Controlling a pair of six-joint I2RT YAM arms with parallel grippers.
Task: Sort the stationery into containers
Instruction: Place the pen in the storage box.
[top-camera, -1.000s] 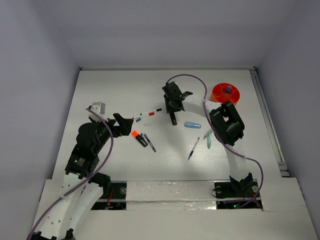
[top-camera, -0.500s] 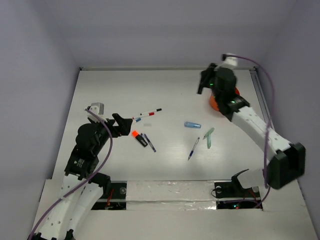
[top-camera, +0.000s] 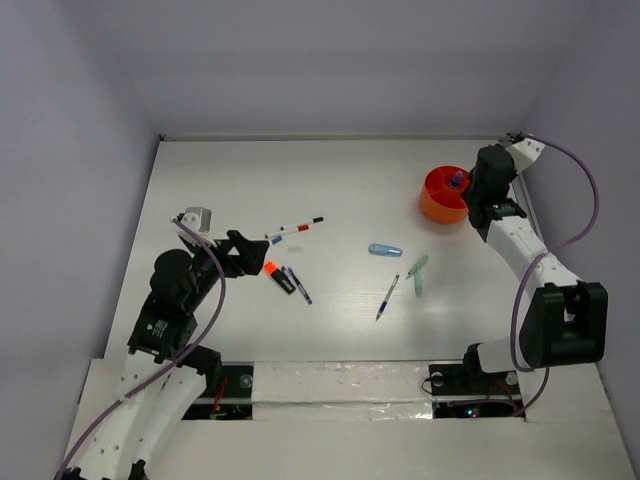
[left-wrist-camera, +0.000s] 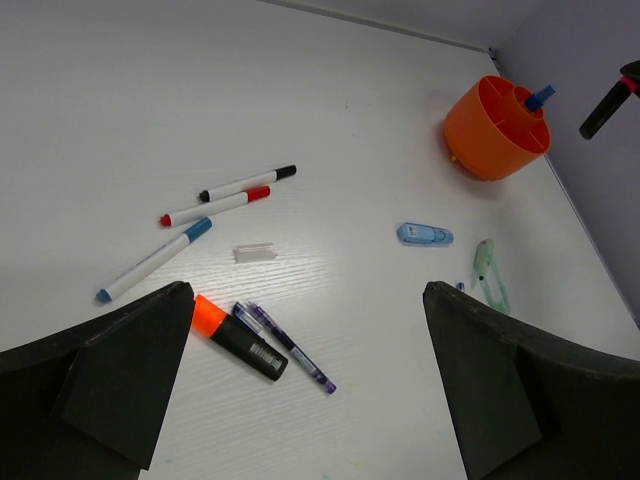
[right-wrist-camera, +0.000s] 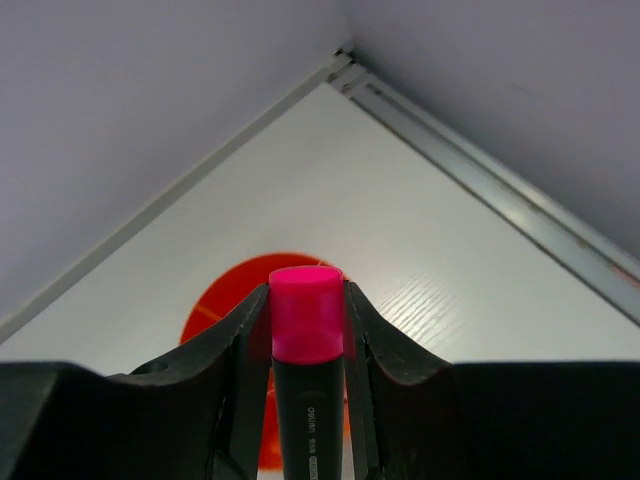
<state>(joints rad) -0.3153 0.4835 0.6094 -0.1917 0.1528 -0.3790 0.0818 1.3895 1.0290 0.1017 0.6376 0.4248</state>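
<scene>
My right gripper (right-wrist-camera: 307, 300) is shut on a black-pink highlighter (right-wrist-camera: 305, 335), held upright above the orange cup (right-wrist-camera: 222, 300). In the top view this gripper (top-camera: 487, 183) is just right of the cup (top-camera: 445, 196), which holds a blue pen (left-wrist-camera: 538, 97). My left gripper (left-wrist-camera: 307, 292) is open and empty, above an orange-black highlighter (left-wrist-camera: 240, 338) and purple pens (left-wrist-camera: 285, 346). Three white markers (left-wrist-camera: 215, 206) lie beyond them. A light-blue piece (left-wrist-camera: 425, 234), a pale green piece (left-wrist-camera: 487, 272) and a blue pen (top-camera: 387, 296) lie mid-table.
A small white cap (left-wrist-camera: 253, 253) lies by the markers. The side wall and a metal rail (right-wrist-camera: 500, 190) run close behind the cup at the table's back right corner.
My right arm has swung from the middle of the table by the markers to the back right, over the orange cup. The left arm has hardly moved.
</scene>
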